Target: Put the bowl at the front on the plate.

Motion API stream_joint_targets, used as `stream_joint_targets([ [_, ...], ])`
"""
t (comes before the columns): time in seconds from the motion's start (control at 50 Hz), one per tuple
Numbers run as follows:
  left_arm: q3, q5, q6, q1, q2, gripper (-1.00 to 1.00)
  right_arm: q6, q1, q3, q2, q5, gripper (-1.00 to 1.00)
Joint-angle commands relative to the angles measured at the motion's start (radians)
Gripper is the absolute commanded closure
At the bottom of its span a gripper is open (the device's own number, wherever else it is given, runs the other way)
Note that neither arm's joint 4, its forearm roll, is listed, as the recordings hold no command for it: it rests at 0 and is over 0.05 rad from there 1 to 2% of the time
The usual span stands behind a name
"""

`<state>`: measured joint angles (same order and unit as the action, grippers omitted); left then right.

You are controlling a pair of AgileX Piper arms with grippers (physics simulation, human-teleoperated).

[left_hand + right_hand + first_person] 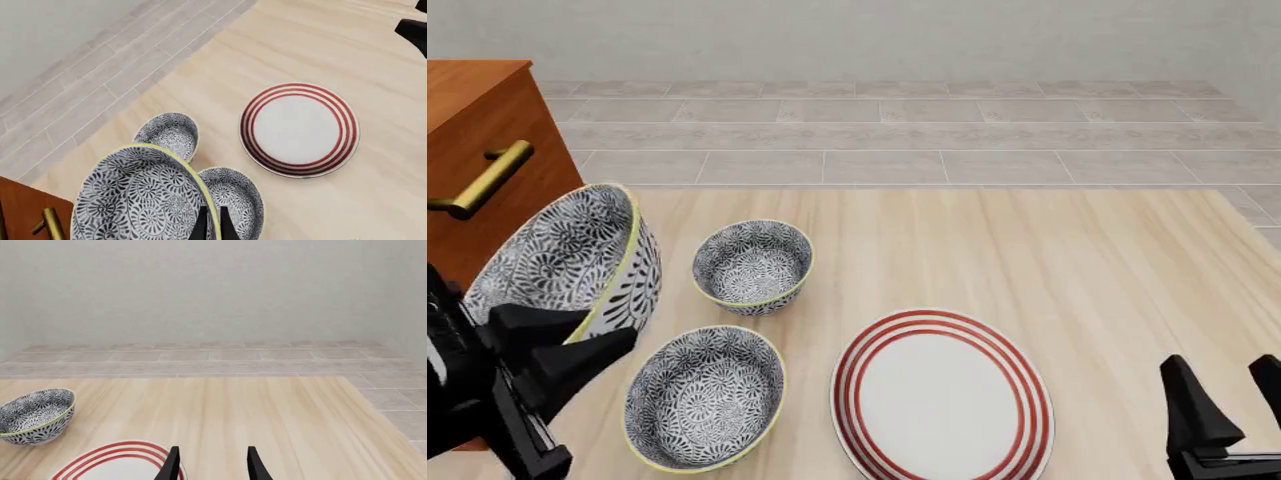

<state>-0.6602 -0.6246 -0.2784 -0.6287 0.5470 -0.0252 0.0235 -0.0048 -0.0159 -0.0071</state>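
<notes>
My left pincer (pixel 211 222) is gripping the tilted bowl (pixel 567 258) above the surface (pixel 1028 260); my right pincer (pixel 212 462) is gaping empty.

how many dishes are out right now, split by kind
floral bowls: 3 (one held tilted by the left gripper at, one at, one at)
red-ringed plate: 1
total: 4

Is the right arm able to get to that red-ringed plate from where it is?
Probably yes. The right gripper hangs open just beside the plate, nothing lies between them, and the plate's top is bare; the bowls sit on its far side.
</notes>
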Motion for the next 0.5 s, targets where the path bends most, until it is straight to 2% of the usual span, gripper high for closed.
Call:
stream_joint_targets([
  [0.02,-0.061,0.086,-0.077,-0.136,0.18,1.0,0.005,0.003,0.001,0.002,0.0,-1.0],
  [0.1,-0.077,0.128,-0.094,-0.145,0.257,1.0,0.005,0.003,-0.001,0.003,0.001,-1.0],
  [0.18,-0.067,0.18,-0.136,-0.192,0.337,1.0,0.003,0.0,-0.003,0.006,0.003,-1.0],
  [0.3,-0.092,0.202,-0.156,-0.241,0.409,1.0,0.0,-0.001,-0.001,0.01,0.003,-1.0],
  [0.5,-0.149,0.249,-0.205,-0.269,0.563,1.0,-0.006,-0.005,-0.004,0.014,0.001,-1.0],
])
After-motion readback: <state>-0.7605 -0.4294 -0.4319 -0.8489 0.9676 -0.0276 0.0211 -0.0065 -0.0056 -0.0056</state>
